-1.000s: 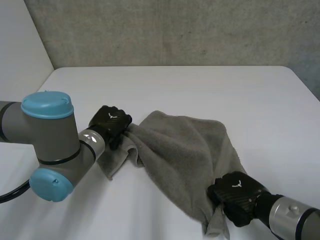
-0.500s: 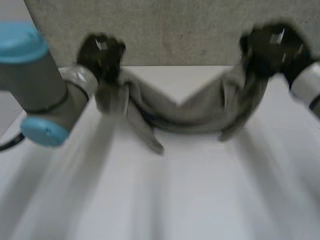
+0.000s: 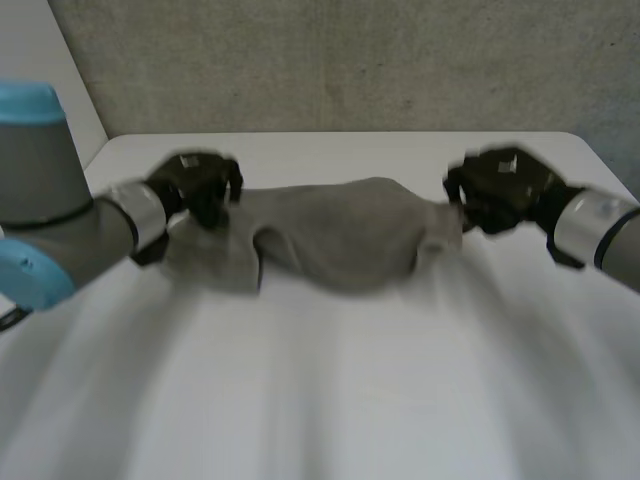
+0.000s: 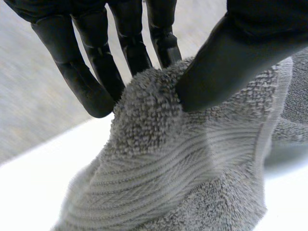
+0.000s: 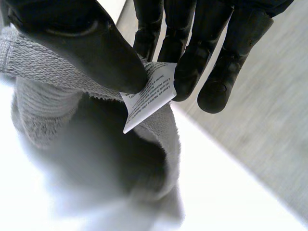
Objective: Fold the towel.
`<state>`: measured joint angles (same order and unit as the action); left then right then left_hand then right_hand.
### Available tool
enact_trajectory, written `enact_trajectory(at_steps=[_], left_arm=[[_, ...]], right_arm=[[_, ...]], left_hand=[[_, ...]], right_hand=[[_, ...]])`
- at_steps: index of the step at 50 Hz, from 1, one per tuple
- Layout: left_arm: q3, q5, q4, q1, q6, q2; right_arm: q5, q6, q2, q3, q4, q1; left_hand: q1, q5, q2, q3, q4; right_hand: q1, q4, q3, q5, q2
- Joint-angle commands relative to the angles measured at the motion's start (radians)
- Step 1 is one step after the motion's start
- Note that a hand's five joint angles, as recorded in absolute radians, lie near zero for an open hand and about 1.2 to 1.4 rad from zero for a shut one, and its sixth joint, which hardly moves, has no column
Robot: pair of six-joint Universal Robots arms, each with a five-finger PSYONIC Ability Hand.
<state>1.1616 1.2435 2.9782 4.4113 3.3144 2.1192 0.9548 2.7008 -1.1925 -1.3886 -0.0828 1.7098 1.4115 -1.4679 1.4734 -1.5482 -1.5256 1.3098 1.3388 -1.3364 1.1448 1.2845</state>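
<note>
Pinching, left hand (image 4: 231, 57): thumb pressed onto a bunched corner of the towel (image 4: 183, 183), clamping it against the fingers (image 4: 91, 72); fingers nearly straight, their tips showing past the cloth.
Pinching, right hand (image 5: 82, 43): thumb and fingers (image 5: 192, 53) closed on the towel's hem at its white tag (image 5: 149, 94); tag caught between thumb tip and fingertips, printed side showing.
Towel, left wrist view: terry pile at the pinch, a ribbed band just below it, cloth hanging down from the hand.
Towel, right wrist view: hangs from the pinch in a loose fold, with a dark hollow under the thumb.
Towel, head view: grey, stretched between the two hands over the far half of the table (image 3: 330, 400); top edge roughly level with a slight hump in the middle, body sagging below, a flap hanging under each hand.
Contact with table: cannot tell whether the lower edge touches.
Hands, head view: well apart, one at each end of the towel, at about the same height.
Arms: left arm (image 3: 60, 220) enters from the near left, right arm (image 3: 600, 225) from the right.
Background: grey wall (image 3: 350, 60) behind the table.
</note>
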Motion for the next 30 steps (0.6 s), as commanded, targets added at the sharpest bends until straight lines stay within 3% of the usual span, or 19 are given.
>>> enact_trajectory(at_steps=[1, 11, 16, 18, 22, 23, 30], left_arm=[[0.197, -0.056, -0.004, 0.005, 0.235, -0.001], [0.17, -0.041, 0.004, 0.019, 0.309, 0.033], [0.105, -0.004, 0.004, 0.007, 0.317, 0.085], [0.049, 0.042, 0.001, -0.003, 0.317, 0.128], [0.013, 0.077, -0.005, -0.02, 0.312, 0.142], [0.007, 0.085, -0.007, -0.03, 0.306, 0.137], [0.058, 0.086, -0.013, -0.05, 0.298, 0.062]], right_arm=[[0.038, -0.185, 0.079, -0.04, -0.129, -0.047], [0.116, -0.032, 0.083, -0.058, -0.025, -0.068], [0.193, -0.015, 0.093, -0.07, 0.009, -0.056], [0.246, -0.013, 0.102, -0.079, 0.024, -0.055], [0.268, -0.012, 0.109, -0.096, 0.054, -0.056], [0.269, -0.012, 0.109, -0.107, 0.07, -0.061], [0.269, -0.013, -0.003, -0.167, 0.104, -0.07]], left_hand=[[-0.015, 0.246, -0.077, 0.152, 0.129], [-0.062, 0.293, -0.124, 0.199, 0.176], [-0.308, 0.539, -0.37, 0.445, 0.422], [-0.77, 1.001, -0.832, 0.907, 0.884], [-0.884, 1.115, -0.946, 1.021, 0.998], [-0.933, 1.164, -0.995, 1.07, 1.047], [-1.063, 1.294, -1.125, 1.2, 1.177]], right_hand=[[0.087, 0.058, -0.06, 0.077, 0.112], [0.087, 0.058, -0.06, 0.077, 0.112], [0.087, 0.058, -0.06, 0.077, 0.112], [-0.54, -0.569, 0.567, -0.55, -0.515], [-0.723, -0.752, 0.749, -0.732, -0.697], [-0.871, -0.9, 0.898, -0.881, -0.846], [-1.063, -1.092, 1.09, -1.073, -1.038]])
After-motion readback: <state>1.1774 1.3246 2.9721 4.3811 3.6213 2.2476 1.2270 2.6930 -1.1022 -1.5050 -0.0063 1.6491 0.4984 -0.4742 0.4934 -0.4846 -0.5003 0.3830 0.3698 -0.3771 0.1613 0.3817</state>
